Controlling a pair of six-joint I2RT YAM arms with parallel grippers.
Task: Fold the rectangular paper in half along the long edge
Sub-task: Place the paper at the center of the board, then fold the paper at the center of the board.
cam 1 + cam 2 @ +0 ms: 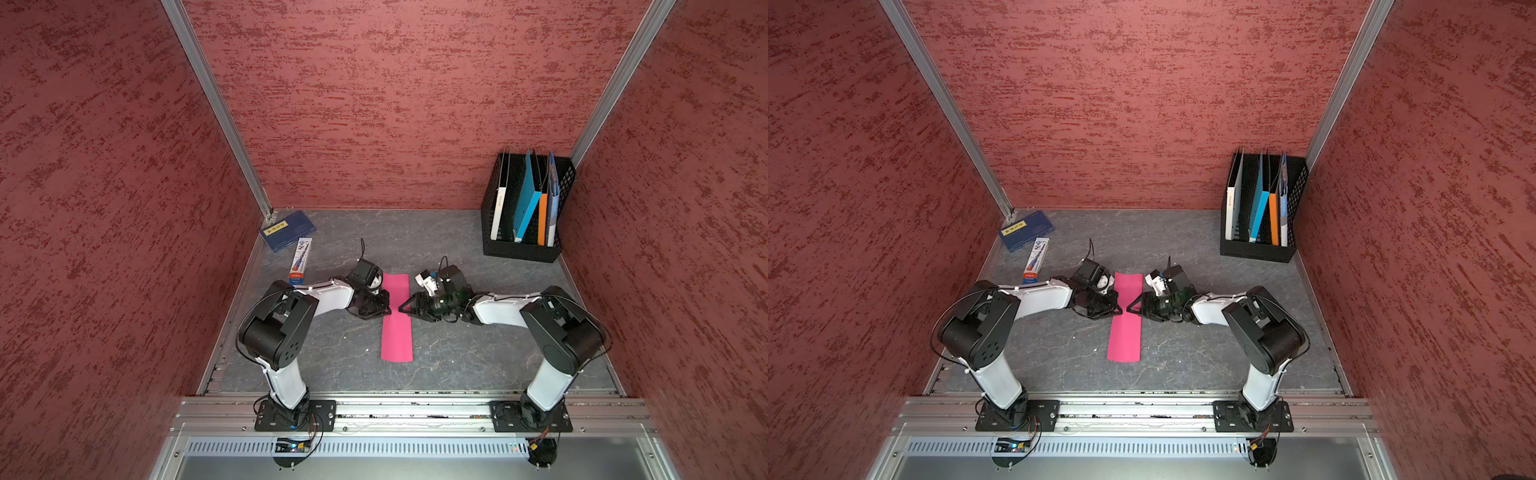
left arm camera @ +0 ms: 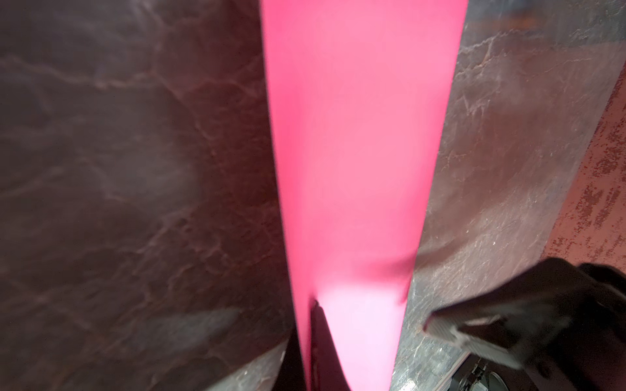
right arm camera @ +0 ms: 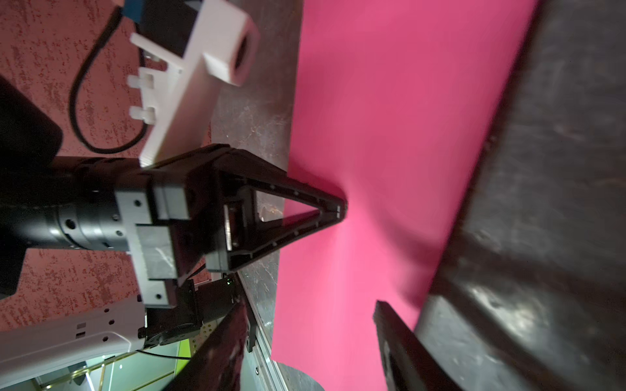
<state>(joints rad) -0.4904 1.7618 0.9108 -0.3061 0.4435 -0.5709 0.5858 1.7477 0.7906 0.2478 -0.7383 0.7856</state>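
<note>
Left fingers [image 3: 305, 194] clamped on paper [image 1: 397, 336] edge; right fingers [image 3: 406, 345] apart over paper. Avoid tugging: likely tear or skewed fold.

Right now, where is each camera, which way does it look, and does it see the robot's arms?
Both top views: high overhead, looking down at the table; left arm and right arm show whole, left gripper and right gripper at the rectangular paper.
Left wrist: on the left arm, looking along the paper; its own finger and the right gripper show.
Right wrist: on the right arm, facing the shut left gripper across the paper; own spread fingers show.
Shared: both wrist views see the paper.
</note>
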